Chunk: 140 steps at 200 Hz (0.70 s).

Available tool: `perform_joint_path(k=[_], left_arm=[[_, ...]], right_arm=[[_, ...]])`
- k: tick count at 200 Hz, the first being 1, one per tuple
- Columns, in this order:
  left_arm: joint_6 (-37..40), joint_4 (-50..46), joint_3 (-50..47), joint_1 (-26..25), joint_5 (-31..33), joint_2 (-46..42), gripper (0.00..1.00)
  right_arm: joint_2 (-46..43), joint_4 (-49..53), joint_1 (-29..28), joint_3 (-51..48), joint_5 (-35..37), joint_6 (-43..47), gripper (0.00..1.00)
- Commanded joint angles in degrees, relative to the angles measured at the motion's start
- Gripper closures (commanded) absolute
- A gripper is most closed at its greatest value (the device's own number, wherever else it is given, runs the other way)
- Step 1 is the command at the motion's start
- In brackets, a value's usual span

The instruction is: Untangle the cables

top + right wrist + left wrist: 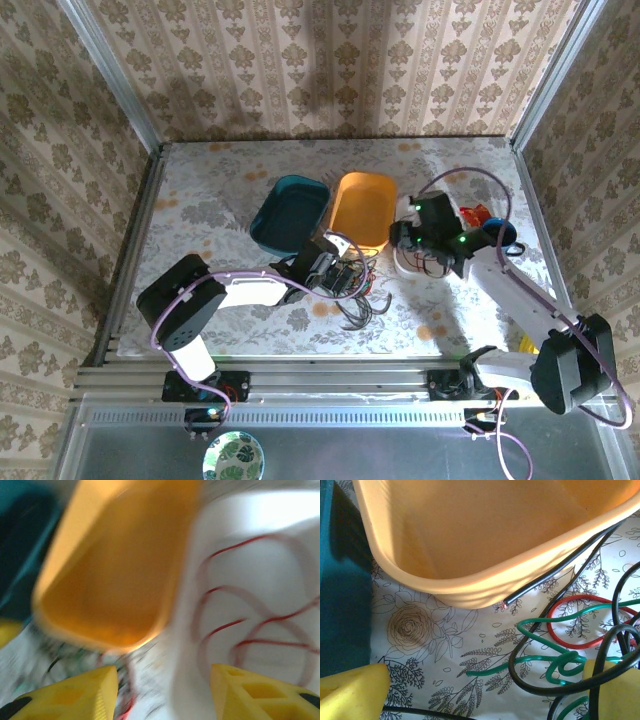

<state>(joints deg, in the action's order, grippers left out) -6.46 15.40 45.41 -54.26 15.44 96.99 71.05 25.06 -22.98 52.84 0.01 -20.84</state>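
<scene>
The cables (356,296) lie in a tangle of black, green and red on the flowered tablecloth, in front of the orange bin (365,208). My left gripper (343,276) hangs over this tangle. In the left wrist view it (485,700) is open, its yellow fingers (350,692) wide apart. A green cable (520,661), a black loop (530,682) and a red loop (570,625) lie between and beside them, and the black cable crosses the right fingertip. My right gripper (413,238) is open above a white container (412,264) holding red cables (240,630). That view is blurred.
A teal bin (288,212) stands left of the orange bin (485,535), whose rim is just ahead of my left gripper. Red and blue objects (492,225) lie at the far right. Patterned walls and metal rails enclose the table.
</scene>
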Motion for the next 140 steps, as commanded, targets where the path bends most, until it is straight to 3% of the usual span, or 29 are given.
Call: perform_joint_path(k=[1,82,140], left_arm=[[-1.51,-0.31,0.3,0.4,-0.71,-1.8,0.0],[-1.58,-0.76,-0.14,0.43,-0.47,-2.07,0.0],[-1.63,-0.74,-0.67,0.38,-0.24,-2.07,0.0]], right_arm=[[2.63,4.91,-3.53,-0.5,-13.37,5.12,0.49],[15.64,3.79,-5.61,2.46,-10.23,7.82,0.62],[19.08,1.1,-5.58,4.2,-10.66,8.1,0.72]])
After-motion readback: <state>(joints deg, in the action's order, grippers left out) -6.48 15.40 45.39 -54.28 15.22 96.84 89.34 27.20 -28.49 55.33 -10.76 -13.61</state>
